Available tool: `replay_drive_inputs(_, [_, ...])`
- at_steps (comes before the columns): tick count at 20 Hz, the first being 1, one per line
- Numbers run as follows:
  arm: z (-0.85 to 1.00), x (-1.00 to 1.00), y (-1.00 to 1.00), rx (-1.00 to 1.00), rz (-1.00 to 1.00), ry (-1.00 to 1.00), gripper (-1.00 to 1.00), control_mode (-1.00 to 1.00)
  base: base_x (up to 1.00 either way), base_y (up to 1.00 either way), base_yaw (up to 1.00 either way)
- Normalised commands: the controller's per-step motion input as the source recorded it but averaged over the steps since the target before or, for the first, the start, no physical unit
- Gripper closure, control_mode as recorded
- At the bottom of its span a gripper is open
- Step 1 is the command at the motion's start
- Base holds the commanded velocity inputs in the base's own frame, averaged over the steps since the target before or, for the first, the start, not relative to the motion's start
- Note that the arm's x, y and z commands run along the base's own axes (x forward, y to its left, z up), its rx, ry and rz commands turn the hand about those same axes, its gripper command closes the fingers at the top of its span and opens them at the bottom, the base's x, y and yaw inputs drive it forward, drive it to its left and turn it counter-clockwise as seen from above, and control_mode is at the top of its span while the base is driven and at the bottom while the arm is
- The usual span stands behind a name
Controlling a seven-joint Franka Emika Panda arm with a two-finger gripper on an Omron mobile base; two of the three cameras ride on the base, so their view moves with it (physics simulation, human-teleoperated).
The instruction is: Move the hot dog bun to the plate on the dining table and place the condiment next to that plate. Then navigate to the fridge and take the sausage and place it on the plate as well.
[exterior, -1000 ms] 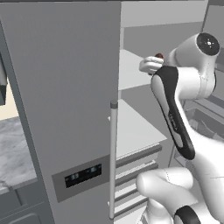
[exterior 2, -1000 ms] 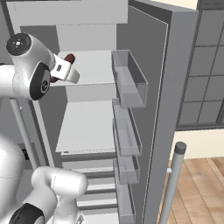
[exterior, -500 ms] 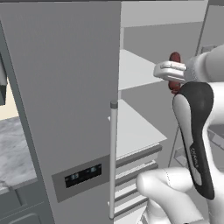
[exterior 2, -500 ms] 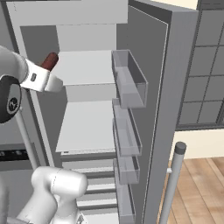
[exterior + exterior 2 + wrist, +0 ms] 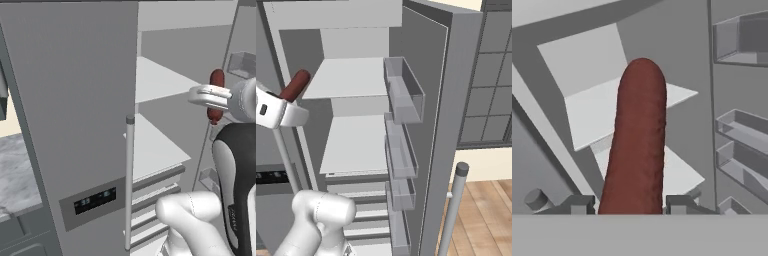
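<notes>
Carrying the sausage away from the fridge (image 5: 431,100) looks like the step in hand: the last leg of the task, with the plate and the dining table nowhere among these views. The fridge stands open ahead of the tool, its bare white shelves (image 5: 351,77) beyond and below the tool, its door bins (image 5: 403,95) off to the tool's right side in the right base view, and the closed grey door with its long handle (image 5: 129,180) to the tool's left in the left base view.

The tool (image 5: 212,97) hangs in front of the open compartment, clear of the shelves, and is clamped around the sausage (image 5: 216,95). The sausage sits crosswise between the fingers, gripped near its middle, so one rounded end sticks up above the tool and the other pokes out below. In the hand view it rises straight out from between the two dark fingertips (image 5: 579,204), its far end pointing toward the shelves. In the right base view its upper end (image 5: 295,85) juts up at a slant from the white hand.

My judgement is that the next move calls for drawing the arm fully clear of the fridge, then driving the base to the dining table while keeping the grip firm, since the sausage is round and could slip or roll.
</notes>
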Motion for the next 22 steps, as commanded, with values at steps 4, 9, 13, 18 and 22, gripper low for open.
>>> replay_drive_inputs(4, [-0.02,-0.03,0.01,0.0,0.0,0.0,1.0,1.0,-0.08,0.06,-0.03])
replay_drive_inputs(9, [0.0,0.0,0.0,0.0,0.0,0.0,1.0,1.0,-0.36,0.38,-0.42])
replay_drive_inputs(13, [0.0,0.0,0.0,0.0,0.0,0.0,1.0,1.0,-0.38,0.5,-0.63])
replay_drive_inputs(18, [0.0,0.0,0.0,0.0,0.0,0.0,1.0,1.0,-0.34,0.42,-0.68])
replay_drive_inputs(22, [0.0,0.0,0.0,0.0,0.0,0.0,1.0,1.0,-0.54,0.27,-0.75])
